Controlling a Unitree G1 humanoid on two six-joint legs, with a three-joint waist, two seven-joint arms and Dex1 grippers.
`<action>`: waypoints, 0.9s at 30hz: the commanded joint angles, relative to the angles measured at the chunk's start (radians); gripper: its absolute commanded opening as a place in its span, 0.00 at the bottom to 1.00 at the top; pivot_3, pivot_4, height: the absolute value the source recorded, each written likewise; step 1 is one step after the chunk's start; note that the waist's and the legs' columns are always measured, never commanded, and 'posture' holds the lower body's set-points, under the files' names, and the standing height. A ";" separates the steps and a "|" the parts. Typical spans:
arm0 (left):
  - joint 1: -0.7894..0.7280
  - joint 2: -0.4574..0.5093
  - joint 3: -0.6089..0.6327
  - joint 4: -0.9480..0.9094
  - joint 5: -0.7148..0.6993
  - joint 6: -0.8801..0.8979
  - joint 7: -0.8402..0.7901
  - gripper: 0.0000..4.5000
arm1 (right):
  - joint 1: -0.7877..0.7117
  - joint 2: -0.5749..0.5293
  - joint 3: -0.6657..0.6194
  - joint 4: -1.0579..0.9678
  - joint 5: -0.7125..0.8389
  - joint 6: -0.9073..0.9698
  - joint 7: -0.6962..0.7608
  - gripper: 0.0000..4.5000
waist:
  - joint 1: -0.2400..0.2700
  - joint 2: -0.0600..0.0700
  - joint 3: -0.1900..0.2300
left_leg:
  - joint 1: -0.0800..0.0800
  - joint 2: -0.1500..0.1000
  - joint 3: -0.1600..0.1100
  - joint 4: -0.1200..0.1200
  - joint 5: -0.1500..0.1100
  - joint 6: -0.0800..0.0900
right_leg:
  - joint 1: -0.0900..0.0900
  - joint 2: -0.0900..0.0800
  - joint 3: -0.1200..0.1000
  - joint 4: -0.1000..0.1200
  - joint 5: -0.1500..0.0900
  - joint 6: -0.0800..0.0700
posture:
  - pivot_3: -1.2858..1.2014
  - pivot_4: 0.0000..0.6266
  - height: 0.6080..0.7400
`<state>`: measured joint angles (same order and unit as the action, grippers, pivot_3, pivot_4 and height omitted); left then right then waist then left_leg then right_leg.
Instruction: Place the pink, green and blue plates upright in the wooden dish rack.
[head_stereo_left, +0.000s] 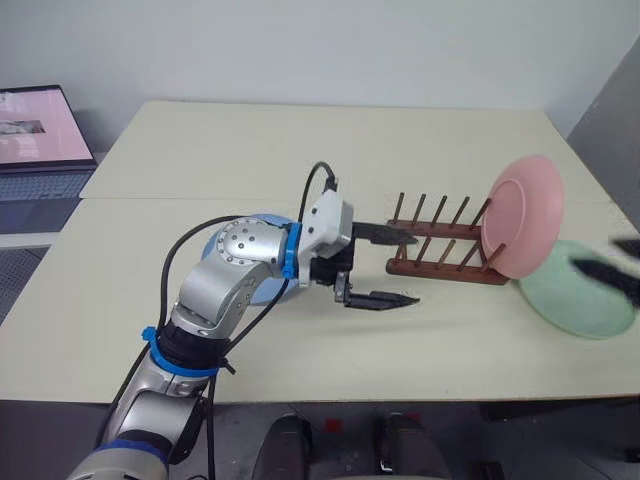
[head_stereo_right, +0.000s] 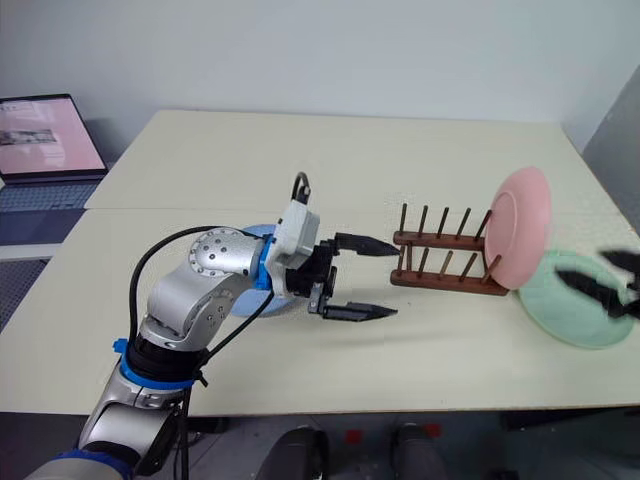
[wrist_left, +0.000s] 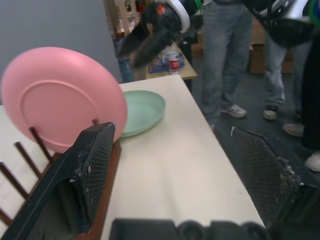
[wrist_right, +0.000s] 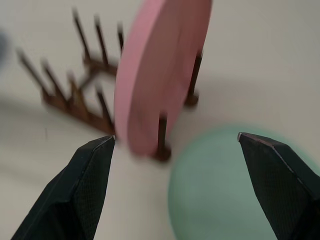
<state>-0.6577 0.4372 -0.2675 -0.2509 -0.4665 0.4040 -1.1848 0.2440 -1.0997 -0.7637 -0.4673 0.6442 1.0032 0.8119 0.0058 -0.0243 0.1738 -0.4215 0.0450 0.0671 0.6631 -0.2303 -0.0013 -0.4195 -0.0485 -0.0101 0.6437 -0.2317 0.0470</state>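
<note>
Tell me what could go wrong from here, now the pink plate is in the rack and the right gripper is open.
1. The round pastel pink plate stands in the end slot of the dark wooden peg rack and leans outward; a knock might tip it.
2. The mint green plate lies close beside the rack, so lifting it with the right gripper may bump the pink one.
3. The left gripper, open, sits near the rack's free end.

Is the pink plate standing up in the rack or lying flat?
Standing up: the pink plate rests on edge between the end pegs of the wooden rack.
</note>
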 joint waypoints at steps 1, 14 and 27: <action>-0.010 0.006 -0.015 -0.048 -0.030 0.004 -0.041 0.91 | 0.109 -0.043 0.085 -0.027 -0.180 -0.187 0.055 0.92 | -0.008 -0.001 0.000 | 0.001 0.000 0.000 0.000 0.000 0.000 | 0.000 0.000 0.000 0.000 0.000 0.000 | 0.52 0.24 1.00; -0.037 0.035 0.015 -0.077 -0.041 0.032 -0.049 1.00 | -0.127 0.065 0.489 0.207 -0.412 -0.381 -0.077 0.93 | -0.008 -0.002 0.001 | 0.004 -0.002 -0.008 0.002 0.001 0.000 | 0.003 0.005 0.002 0.000 -0.001 -0.007 | 0.52 0.24 1.00; -0.020 0.069 0.024 -0.105 -0.038 0.030 -0.025 1.00 | -0.194 0.113 0.541 0.293 -0.430 -0.326 -0.077 0.13 | -0.005 -0.001 0.001 | 0.004 0.001 -0.009 0.000 0.001 0.000 | 0.002 0.008 0.001 0.002 -0.002 -0.008 | 0.52 0.24 1.00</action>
<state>-0.6757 0.5042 -0.2694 -0.3227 -0.4903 0.4487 -1.2118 0.0569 -0.9827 -0.2106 -0.1704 0.2209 0.6754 0.7402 0.0003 -0.0257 0.1746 -0.4175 0.0456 0.0579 0.6636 -0.2296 -0.0010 -0.4172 -0.0408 -0.0091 0.6460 -0.2336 0.0394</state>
